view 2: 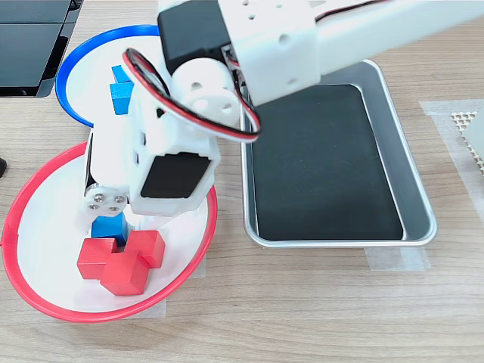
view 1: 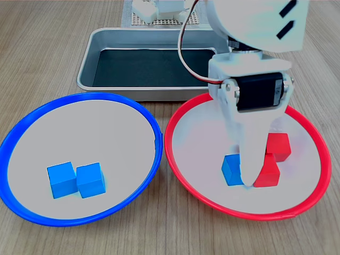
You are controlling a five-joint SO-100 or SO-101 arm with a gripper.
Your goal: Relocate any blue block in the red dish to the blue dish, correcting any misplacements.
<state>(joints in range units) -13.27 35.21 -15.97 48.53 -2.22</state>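
The arm reaches down into the red dish (view 1: 183, 175), its fingers (view 1: 249, 171) lowered right beside the blue block (view 1: 231, 170). A white finger stands between that block and the red cubes (view 1: 272, 159) in the first exterior view; whether the fingers are parted or clamped on the block I cannot tell, since the arm's body hides them in the second exterior view. The blue block (view 2: 108, 226) sits inside the red dish (view 2: 30, 287), close to the red cubes (view 2: 121, 261). The blue dish (view 1: 32, 133), just beside the red dish, holds two more blue cubes (view 1: 75, 179) side by side. A metal tray (view 1: 106, 42) lies behind both dishes on the wooden table (view 1: 42, 48).
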